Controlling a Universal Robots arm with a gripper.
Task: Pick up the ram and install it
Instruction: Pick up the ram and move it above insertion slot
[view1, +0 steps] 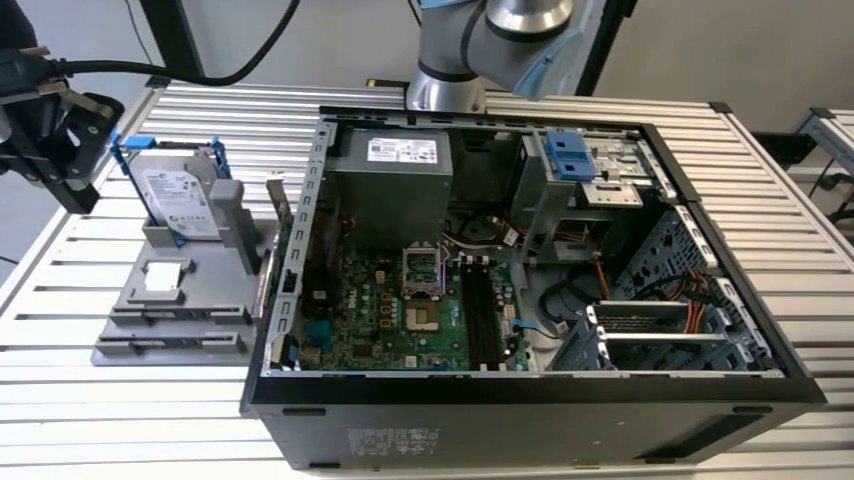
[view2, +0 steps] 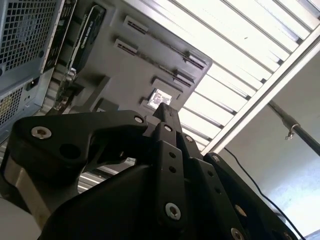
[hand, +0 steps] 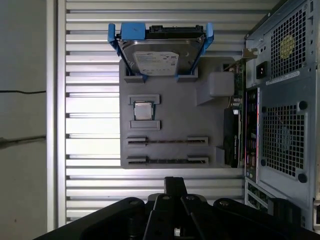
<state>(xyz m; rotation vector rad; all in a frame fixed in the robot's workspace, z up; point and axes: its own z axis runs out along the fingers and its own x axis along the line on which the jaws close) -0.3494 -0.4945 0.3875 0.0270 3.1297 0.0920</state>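
Note:
My black gripper hangs high over the table at the exterior view's left, above the grey parts holder. Its fingertips meet, with nothing visible between them. Two long narrow slots on the holder each show a thin dark line; the nearer-to-centre one may be the ram seen edge-on, but I cannot tell for sure. The open computer case lies on the exterior view's right, with the motherboard's black memory slots facing up.
On the holder stand a silver hard drive with blue rails, a small square chip and a dark expansion card next to the case wall. The table is ribbed aluminium. A black cable runs behind the gripper.

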